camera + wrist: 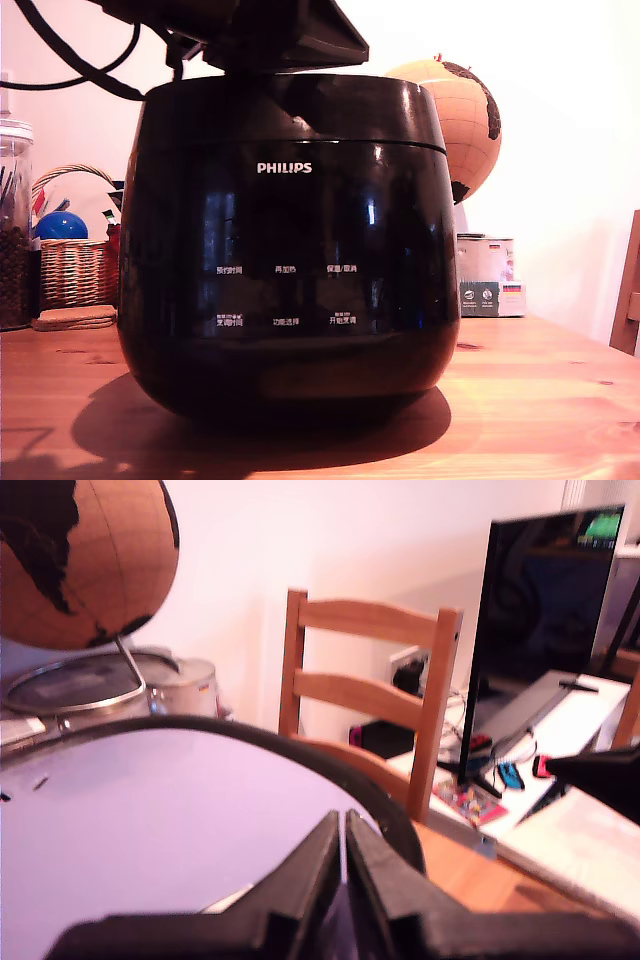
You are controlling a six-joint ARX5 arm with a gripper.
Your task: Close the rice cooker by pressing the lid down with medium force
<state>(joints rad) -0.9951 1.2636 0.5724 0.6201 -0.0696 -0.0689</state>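
Lid [290,110] sits down on the rice cooker [285,250] at the wooden table's [540,400] middle, apparently shut or nearly so. Gripper [343,855], fingers pinched together holding nothing, rests over the lid top; little seems left beyond a final press.

1. A home interior is indicated, a dining or living area.
2. A wooden tabletop [540,400] is seen carrying a rice cooker [285,250], a wicker basket [72,262] and a glass jar [14,225].
3. A decorative globe [462,115] is shown behind.
4. A wooden chair [368,695] and a flat screen [545,605] are visible in the wrist view.
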